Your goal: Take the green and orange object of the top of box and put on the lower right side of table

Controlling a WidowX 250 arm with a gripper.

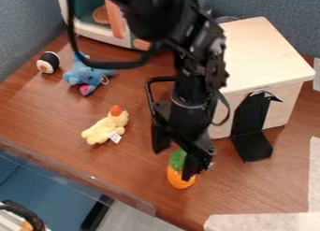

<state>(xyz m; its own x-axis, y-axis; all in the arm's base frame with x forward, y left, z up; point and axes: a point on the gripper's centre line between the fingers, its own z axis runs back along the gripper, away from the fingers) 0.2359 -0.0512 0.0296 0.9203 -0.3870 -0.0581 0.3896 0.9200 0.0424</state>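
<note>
While the claw hung low over the counter, its fingers stood apart; the green and orange toy sat at their tips, partly hidden by one. Wooden box stood nearby.

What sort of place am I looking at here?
Probably a robotics lab or test area: a black robot arm hangs over a wooden table, a yellow plush toy lies on it, and blue-grey fabric panels stand behind.

My arm is black and bumpy, with a thin grey ring and a big, loopy black cable.
</note>
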